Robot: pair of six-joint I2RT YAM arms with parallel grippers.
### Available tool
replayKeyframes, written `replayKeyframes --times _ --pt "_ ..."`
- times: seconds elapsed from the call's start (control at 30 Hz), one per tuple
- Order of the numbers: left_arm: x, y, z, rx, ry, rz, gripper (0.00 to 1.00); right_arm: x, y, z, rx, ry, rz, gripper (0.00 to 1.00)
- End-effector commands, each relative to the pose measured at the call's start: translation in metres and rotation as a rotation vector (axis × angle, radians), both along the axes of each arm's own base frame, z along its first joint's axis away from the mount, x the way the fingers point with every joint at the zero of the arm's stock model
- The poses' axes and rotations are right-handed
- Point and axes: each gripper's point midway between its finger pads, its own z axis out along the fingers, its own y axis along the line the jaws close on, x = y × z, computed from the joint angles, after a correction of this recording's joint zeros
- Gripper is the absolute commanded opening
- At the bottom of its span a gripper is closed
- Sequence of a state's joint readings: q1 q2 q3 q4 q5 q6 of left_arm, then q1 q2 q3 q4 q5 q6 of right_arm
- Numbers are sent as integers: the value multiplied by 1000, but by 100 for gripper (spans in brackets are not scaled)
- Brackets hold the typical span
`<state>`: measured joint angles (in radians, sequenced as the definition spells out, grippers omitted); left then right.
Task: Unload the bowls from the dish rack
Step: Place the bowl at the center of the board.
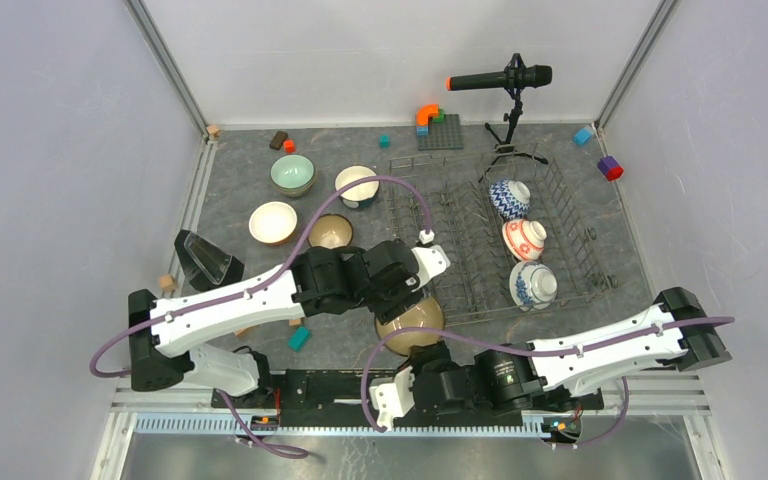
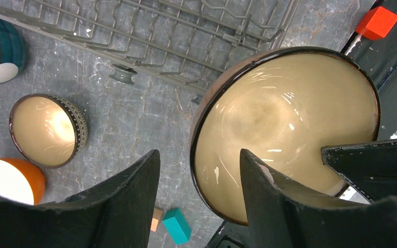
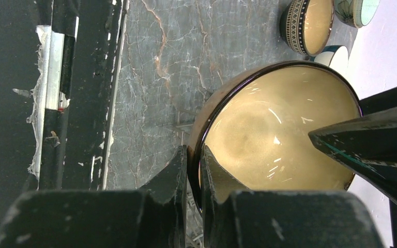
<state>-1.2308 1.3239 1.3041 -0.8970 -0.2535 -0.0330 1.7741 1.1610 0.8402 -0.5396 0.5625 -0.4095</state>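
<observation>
A large tan bowl with a dark rim (image 1: pixel 410 322) hangs just off the near left corner of the dish rack (image 1: pixel 572 292). My right gripper (image 3: pixel 194 152) is shut on this bowl's rim (image 3: pixel 279 129), one finger inside and one outside. My left gripper (image 2: pixel 199 155) is open and straddles the opposite rim of the same bowl (image 2: pixel 284 113), with neither finger touching it. Three patterned bowls stay in the rack: blue-white (image 1: pixel 509 198), red-white (image 1: pixel 524 239) and blue floral (image 1: pixel 533 285).
Left of the rack stand a pale green bowl (image 1: pixel 292 174), a teal bowl (image 1: pixel 357 185), an orange bowl (image 1: pixel 273 222) and a dark striped bowl (image 1: pixel 331 232). A teal block (image 2: pixel 177 226) lies left of the tan bowl. A microphone stand (image 1: pixel 508 120) rises behind the rack.
</observation>
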Motion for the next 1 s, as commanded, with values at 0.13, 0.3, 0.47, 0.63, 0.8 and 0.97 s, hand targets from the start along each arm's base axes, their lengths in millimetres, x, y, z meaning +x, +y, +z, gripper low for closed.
replayKeyframes --times 0.13,0.3,0.47,0.63,0.8,0.97 --pt "-9 -1 -13 54 26 -56 54 6 22 50 157 -63 -28 0" --pt "-11 -2 -15 59 32 -59 43 7 22 49 157 -64 -33 0" --pt "-13 -4 -14 53 38 -65 27 7 21 48 163 -61 -45 0" --pt "-15 -4 -13 43 48 -64 18 7 22 49 176 -53 -52 0" --pt "-17 -6 -9 22 56 -62 3 6 23 48 177 -49 -53 0" --pt "-20 -7 -8 10 69 -70 2 6 23 48 192 -42 -64 13"
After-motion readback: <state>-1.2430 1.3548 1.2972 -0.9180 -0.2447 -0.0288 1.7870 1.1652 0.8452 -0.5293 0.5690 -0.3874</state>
